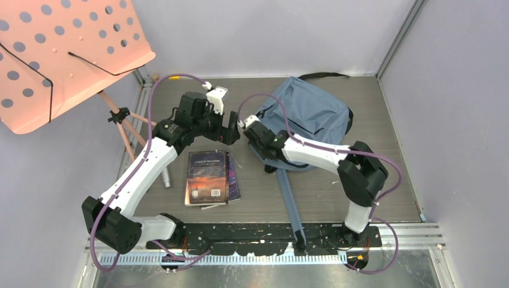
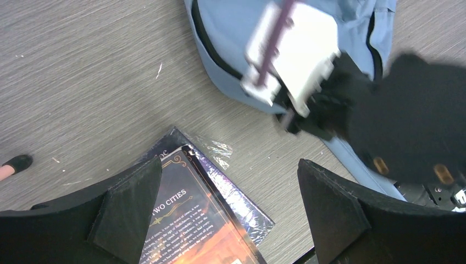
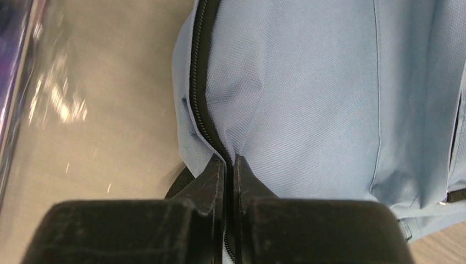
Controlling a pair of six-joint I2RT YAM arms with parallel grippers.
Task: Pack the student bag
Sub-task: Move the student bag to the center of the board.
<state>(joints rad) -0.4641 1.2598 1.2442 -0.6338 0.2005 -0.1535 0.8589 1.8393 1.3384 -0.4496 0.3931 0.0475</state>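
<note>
Grey wood-grain tabletop (image 1: 396,180) runs under everything, with a pink stand (image 1: 66,48) at the far left. My left claw (image 2: 231,192) hangs over the books (image 1: 207,177) with its fingers wide apart, holding nothing. Next over, my right claw (image 3: 229,162) is pinched together on the zipper (image 3: 200,82) seam at the left edge of the bag (image 1: 312,114), which lies flat toward the back right. The pinch looks thin. If I pull, the cloth may slip out, or the whole limp bag may drag instead of opening. My wrists sit close, so a careless swing could knock them together.
</note>
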